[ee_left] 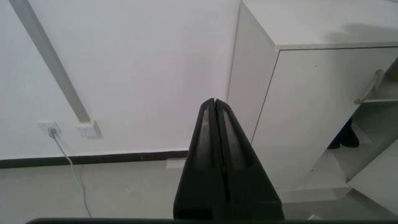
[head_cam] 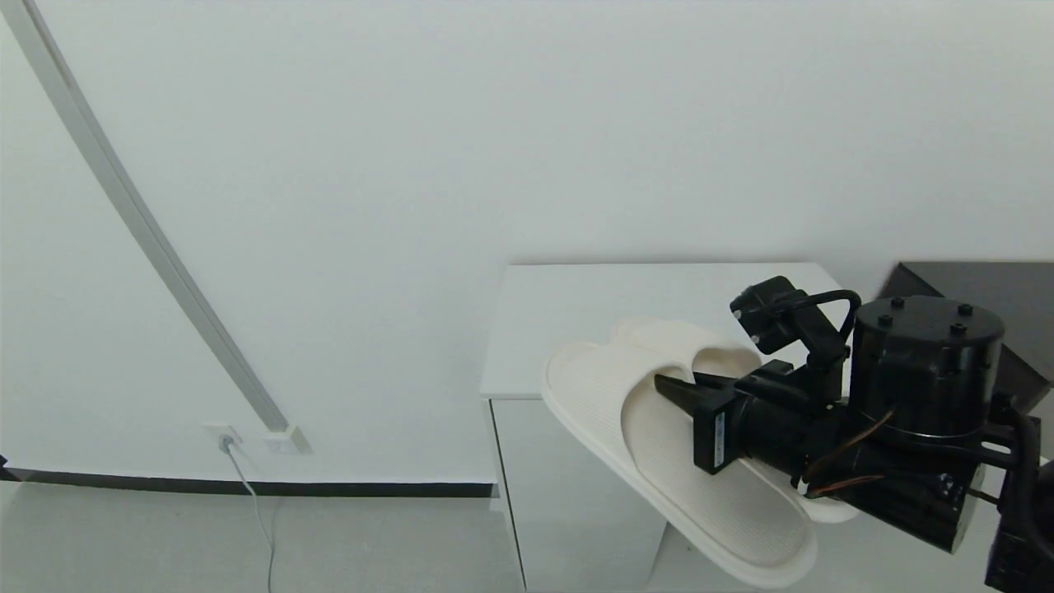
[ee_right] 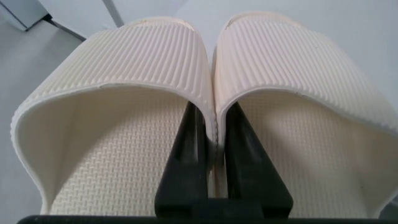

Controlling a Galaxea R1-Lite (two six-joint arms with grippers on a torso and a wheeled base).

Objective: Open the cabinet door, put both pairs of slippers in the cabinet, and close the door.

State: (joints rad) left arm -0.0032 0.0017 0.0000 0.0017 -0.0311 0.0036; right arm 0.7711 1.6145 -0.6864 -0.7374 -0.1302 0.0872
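White-walled room, grey floor. Nearest, the right gripper (head_cam: 664, 385) is clamped on a pair of cream ribbed foam slippers (head_cam: 659, 449), its fingers (ee_right: 186, 155) pinching the two touching inner strap walls. The slippers' long axis runs along the fingers, toes away from the wrist, held at the top front edge of the white cabinet (head_cam: 626, 292). The left gripper (ee_left: 215, 104) is pressed together, empty. Shelves (ee_left: 373, 127) show past the handled door (ee_left: 317, 106), so the opening likely lies below the slippers: lower them, toes first.
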